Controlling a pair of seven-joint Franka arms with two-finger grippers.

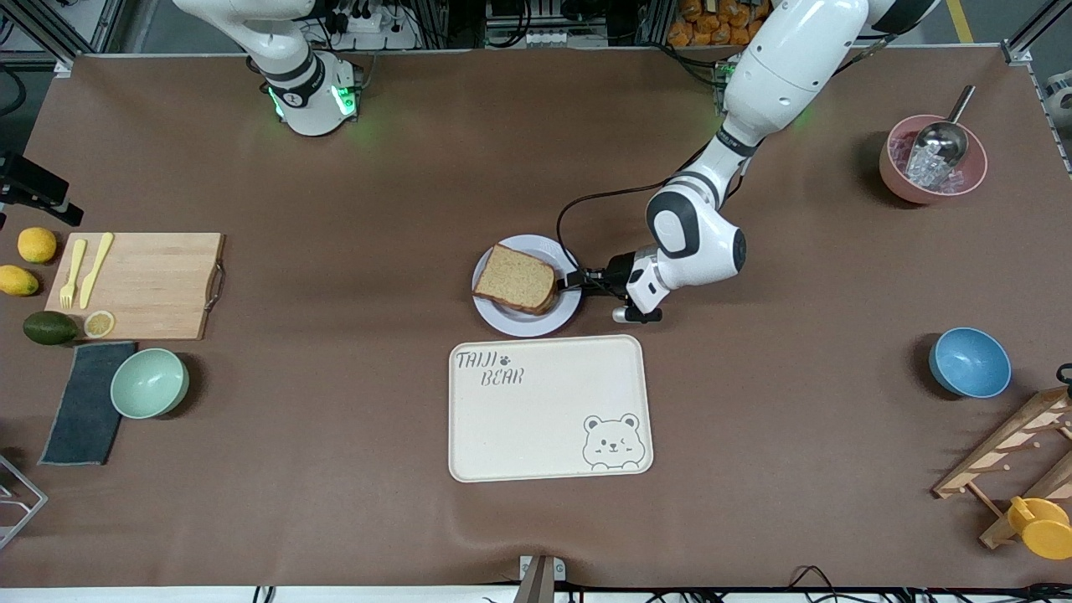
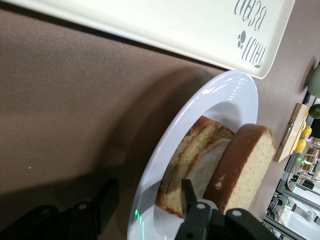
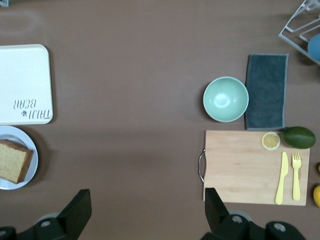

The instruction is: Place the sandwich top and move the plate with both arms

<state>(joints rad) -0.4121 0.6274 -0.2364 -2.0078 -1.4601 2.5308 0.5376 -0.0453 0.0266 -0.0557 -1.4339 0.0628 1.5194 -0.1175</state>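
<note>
- The cream rectangular tray with a bear drawing point(image 1: 548, 408) lies just nearer the camera than the small round pale plate point(image 1: 526, 321).
- On the plate sits the brown-crusted white bread slice point(image 1: 515, 277), stacked on the sandwich.
- The left gripper point(image 1: 578, 279), jaws apart, straddles the plate's rim.
- The right gripper point(image 3: 145, 212) hangs released above bare brown tablecloth, waiting.
- A wooden cutting board point(image 1: 151, 285) and mint bowl point(image 1: 150, 383) lie close together.

Glossy ridged plate point(image 1: 536, 322), porous matt sandwich top point(image 1: 515, 277), wooden cutting board point(image 1: 151, 285).
</note>
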